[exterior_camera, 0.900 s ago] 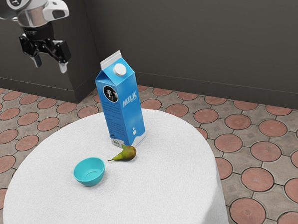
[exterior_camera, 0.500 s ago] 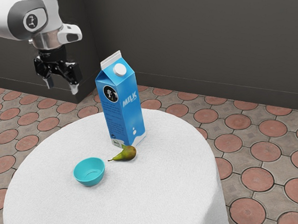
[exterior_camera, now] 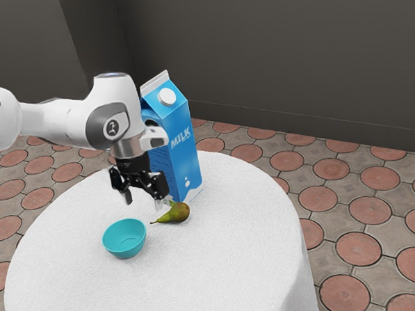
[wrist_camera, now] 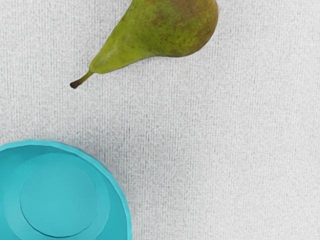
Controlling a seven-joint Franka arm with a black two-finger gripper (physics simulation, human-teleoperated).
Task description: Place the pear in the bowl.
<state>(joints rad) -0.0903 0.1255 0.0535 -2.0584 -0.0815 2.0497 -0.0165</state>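
Two fingers stand wide apart on the black gripper point(exterior_camera: 144, 199), with nothing between them, I think so the fat pear point(exterior_camera: 174, 213) can fit in. It lies on its side on the white cloth point(exterior_camera: 234, 258), by the foot of the milk box point(exterior_camera: 178, 146) and out of the bowl point(exterior_camera: 125, 240). That bowl sits near with its open top up, so the pear's trip should be short.
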